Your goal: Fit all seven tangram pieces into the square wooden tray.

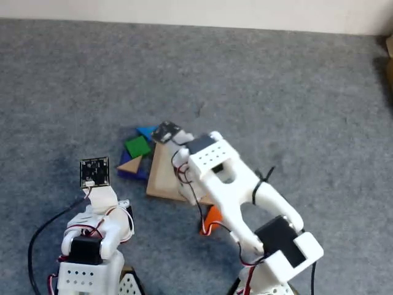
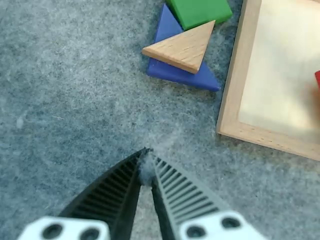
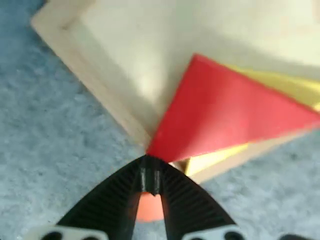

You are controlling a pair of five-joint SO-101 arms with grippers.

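The square wooden tray [image 1: 161, 178] lies mid-table, partly under the right arm [image 1: 227, 178]. In the right wrist view my right gripper [image 3: 149, 170] is shut on a corner of the red triangle [image 3: 230, 115]. That triangle lies tilted over a yellow piece [image 3: 287, 87] and the tray rim [image 3: 85, 70]. An orange piece [image 3: 147, 207] shows between the fingers, outside the tray. My left gripper [image 2: 146, 165] is shut and holds nothing, low over the carpet short of a wooden triangle [image 2: 182, 49], a blue triangle [image 2: 172, 72] and a green square [image 2: 200, 11] beside the tray [image 2: 235, 95].
A light blue piece [image 1: 146, 131] lies behind the green square [image 1: 137, 146]. The orange piece [image 1: 212, 216] sits on the carpet at the tray's near right corner. Grey carpet covers the table all around. The left arm [image 1: 92, 239] stands at the near left.
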